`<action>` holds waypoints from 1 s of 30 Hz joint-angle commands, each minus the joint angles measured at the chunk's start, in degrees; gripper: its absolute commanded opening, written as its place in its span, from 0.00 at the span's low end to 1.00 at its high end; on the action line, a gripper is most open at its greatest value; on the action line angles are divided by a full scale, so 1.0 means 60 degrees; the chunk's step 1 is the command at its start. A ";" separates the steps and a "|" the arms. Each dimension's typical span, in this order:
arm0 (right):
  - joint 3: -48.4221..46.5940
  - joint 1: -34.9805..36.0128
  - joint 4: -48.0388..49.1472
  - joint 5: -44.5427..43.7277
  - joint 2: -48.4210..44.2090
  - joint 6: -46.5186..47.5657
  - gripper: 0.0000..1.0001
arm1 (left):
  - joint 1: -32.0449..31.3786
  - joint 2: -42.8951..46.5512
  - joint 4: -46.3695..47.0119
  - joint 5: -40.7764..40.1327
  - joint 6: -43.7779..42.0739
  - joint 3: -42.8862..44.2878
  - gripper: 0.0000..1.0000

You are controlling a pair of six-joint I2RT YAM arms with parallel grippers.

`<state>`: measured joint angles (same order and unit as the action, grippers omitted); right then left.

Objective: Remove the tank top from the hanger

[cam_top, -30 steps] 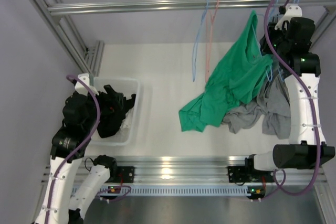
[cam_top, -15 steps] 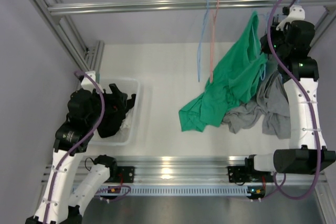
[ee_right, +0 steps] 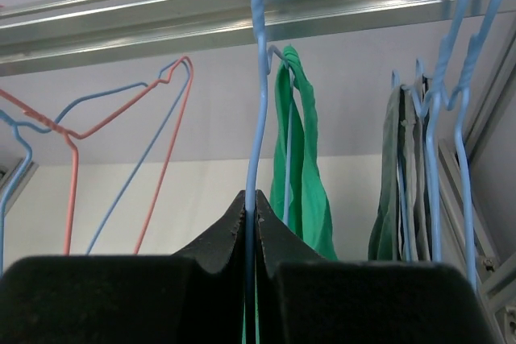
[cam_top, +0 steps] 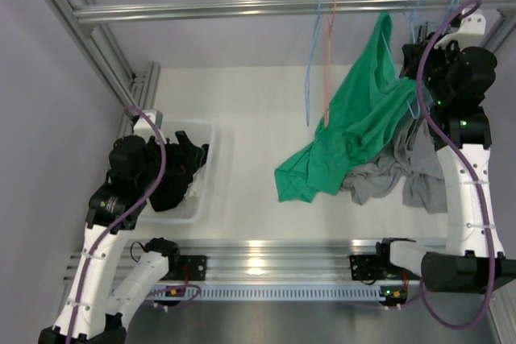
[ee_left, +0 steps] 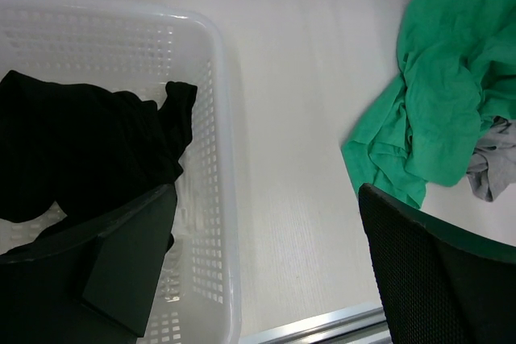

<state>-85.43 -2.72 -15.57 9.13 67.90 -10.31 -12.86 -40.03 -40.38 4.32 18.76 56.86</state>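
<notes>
The green tank top hangs by one strap near the rail and trails down onto the white table; the left wrist view shows it too. In the right wrist view its strap loops over a blue wire end just behind my fingers. My right gripper is shut on a thin blue hanger wire that runs up out of view. From above, that right gripper is high beside the top's strap. My left gripper hangs open over the basket rim, holding nothing.
A white basket at the left holds a black garment. A grey garment hangs and pools beside the green one. Empty blue and pink hangers dangle from the metal rail. More blue hangers crowd the right.
My right gripper has shut on the blue hanger wire and risen toward the rail, lifting the green top's strap. The left arm shifted slightly over the basket, still open.
</notes>
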 commanded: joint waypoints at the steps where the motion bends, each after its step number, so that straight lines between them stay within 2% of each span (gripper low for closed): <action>1: 0.0307 0.0058 0.1789 0.0280 -0.0432 -0.0084 0.00 | -0.0039 -0.0037 0.0226 0.0481 -0.0124 -0.0014 0.99; 6: 0.0790 0.0058 0.1848 0.0749 -0.1337 -0.0245 0.00 | -0.0039 -0.0519 0.0285 0.1577 -0.0008 0.0496 0.99; 8: 0.1184 0.0058 0.1805 0.0866 -0.1763 -0.0318 0.00 | -0.0112 -0.0957 0.0590 0.2545 0.0080 0.0717 0.99; 10: 0.1361 0.0058 0.1354 0.0911 -0.2393 -0.0435 0.00 | -0.0548 -0.1281 0.0971 0.2883 0.0227 0.1098 0.99; 14: 0.2093 0.0058 0.0663 0.1290 -0.3986 -0.0567 0.00 | -0.2218 -0.2800 0.1413 0.2197 0.0358 0.2356 0.99; 16: 0.2371 0.0058 0.0298 0.1321 -0.4590 -0.0509 0.00 | -0.3535 -0.3229 0.1427 0.1686 0.0345 0.3232 0.99; 17: 0.2416 0.0058 -0.0241 0.1306 -0.5158 -0.0480 0.00 | -0.4033 -0.3477 0.1442 0.0682 0.0257 0.3499 0.99; 18: 0.2446 0.0058 -0.0522 0.1292 -0.5454 -0.0378 0.00 | -0.4995 -0.3610 0.1471 0.0252 0.0213 0.3748 0.99; 19: 0.2460 0.0058 -0.0815 0.1248 -0.5718 -0.0377 0.00 | -0.5440 -0.3742 0.1471 -0.0057 0.0140 0.4302 0.99; 23: 0.2066 0.0058 -0.2514 0.1189 -0.7021 -0.0362 0.00 | -0.7155 -0.5115 0.1471 -0.0805 -0.0458 0.6047 0.99; 24: 0.1920 0.0058 -0.3184 0.1160 -0.7169 -0.0333 0.00 | -0.7869 -0.5396 0.1486 -0.1445 -0.0635 0.6442 0.99; 26: 0.0885 0.0058 -0.4296 0.0985 -0.7389 -0.0261 0.00 | -0.8764 -0.6245 0.1617 -0.2108 -0.1437 0.7585 0.99; 30: -0.0203 0.0146 -0.5444 0.0750 -0.7391 -0.0231 0.00 | -0.9252 -0.7856 0.1895 -0.1995 -0.2554 0.9573 0.94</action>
<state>-80.86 -2.52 -40.69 15.07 24.01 -12.12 -66.63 -81.78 -32.69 -3.95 11.07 107.04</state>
